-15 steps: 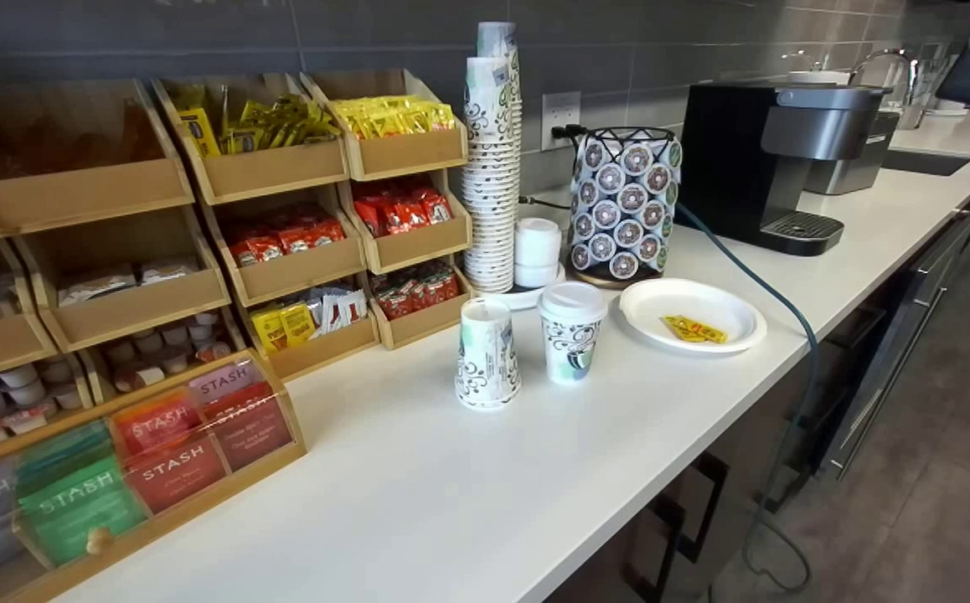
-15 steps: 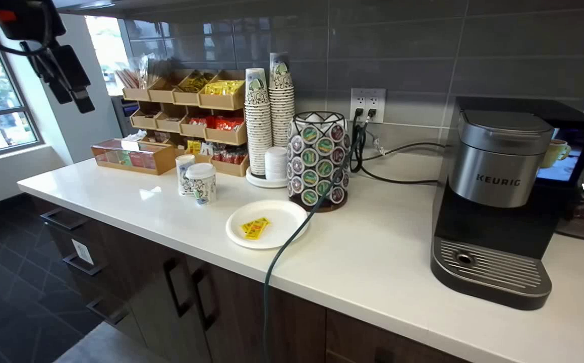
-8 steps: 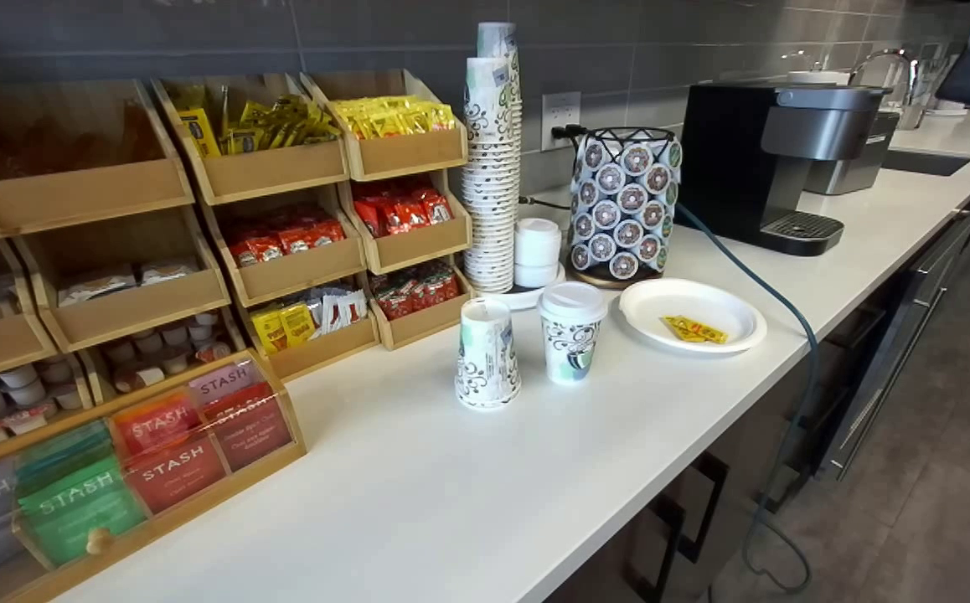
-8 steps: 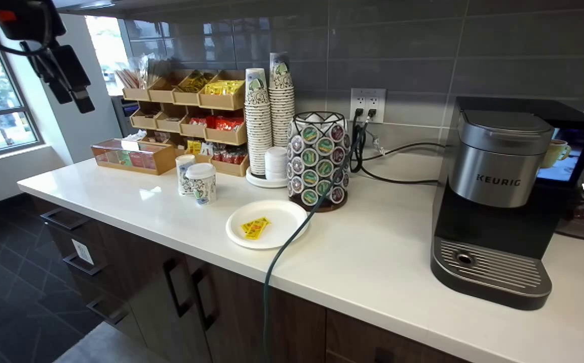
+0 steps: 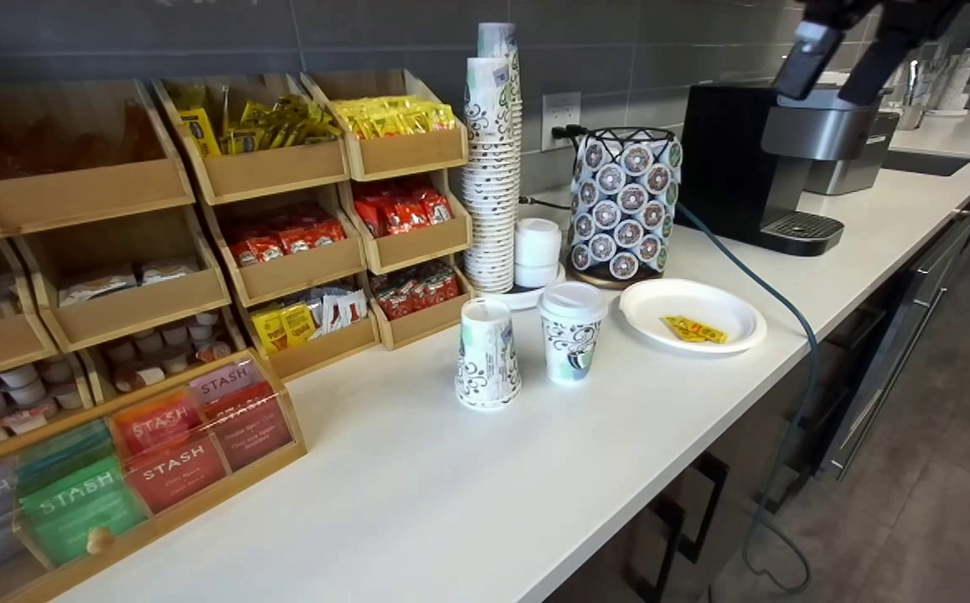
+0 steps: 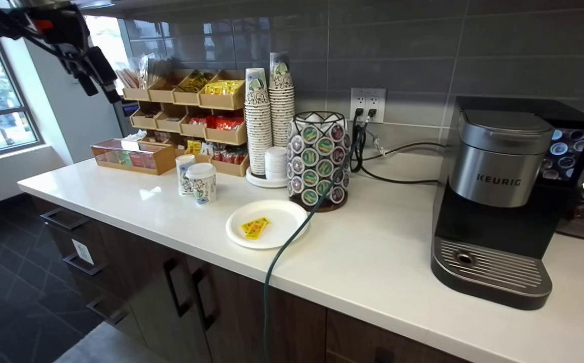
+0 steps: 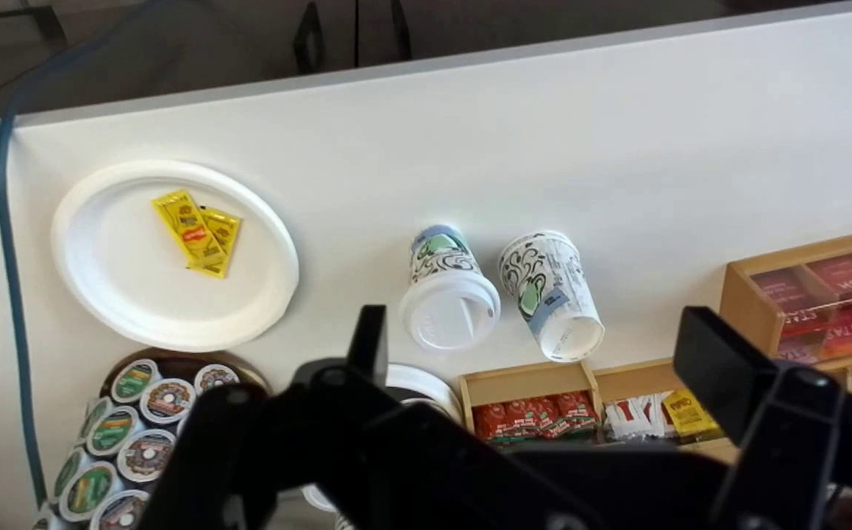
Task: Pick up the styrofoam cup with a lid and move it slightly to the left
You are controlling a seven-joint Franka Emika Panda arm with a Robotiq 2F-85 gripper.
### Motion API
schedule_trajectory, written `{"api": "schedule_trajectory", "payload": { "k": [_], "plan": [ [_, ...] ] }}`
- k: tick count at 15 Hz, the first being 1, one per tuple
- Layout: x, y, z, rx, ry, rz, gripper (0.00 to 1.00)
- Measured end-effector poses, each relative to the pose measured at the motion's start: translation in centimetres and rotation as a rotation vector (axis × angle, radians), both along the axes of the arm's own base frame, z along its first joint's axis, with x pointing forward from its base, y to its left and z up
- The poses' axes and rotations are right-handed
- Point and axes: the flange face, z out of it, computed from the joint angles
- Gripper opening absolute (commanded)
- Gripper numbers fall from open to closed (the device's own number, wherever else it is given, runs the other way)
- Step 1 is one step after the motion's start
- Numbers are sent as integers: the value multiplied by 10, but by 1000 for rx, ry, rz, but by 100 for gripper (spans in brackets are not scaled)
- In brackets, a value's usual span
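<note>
The robot's gripper hangs in the air, higher than the counter, its two jaws spread wide apart. The lidded cup stands upright on the counter, well away from it, swirls printed round its side and a patch of green and blue near its base. Just beside it, a narrow gap between them, stands a patterned cup turned bottom up. On the lidded cup's other side sits a white plate with two yellow packets, one overlapping the other. Further back I see two tall stacks of cups, racked coffee pods and wooden bins. The coffee machine stands past the pods, and a dark green cord drops over the counter's front edge.
</note>
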Motion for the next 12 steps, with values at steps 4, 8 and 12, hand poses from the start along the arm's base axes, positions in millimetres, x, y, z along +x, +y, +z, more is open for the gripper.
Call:
{"api": "schedule_trajectory", "payload": {
  "k": [4, 8, 12],
  "plan": [
    [54, 4, -32, -19, 22, -13, 100],
    [100, -2, -71, -47, 53, -70, 100],
    [138, -1, -105, -51, 63, -106, 100]
  ]
}}
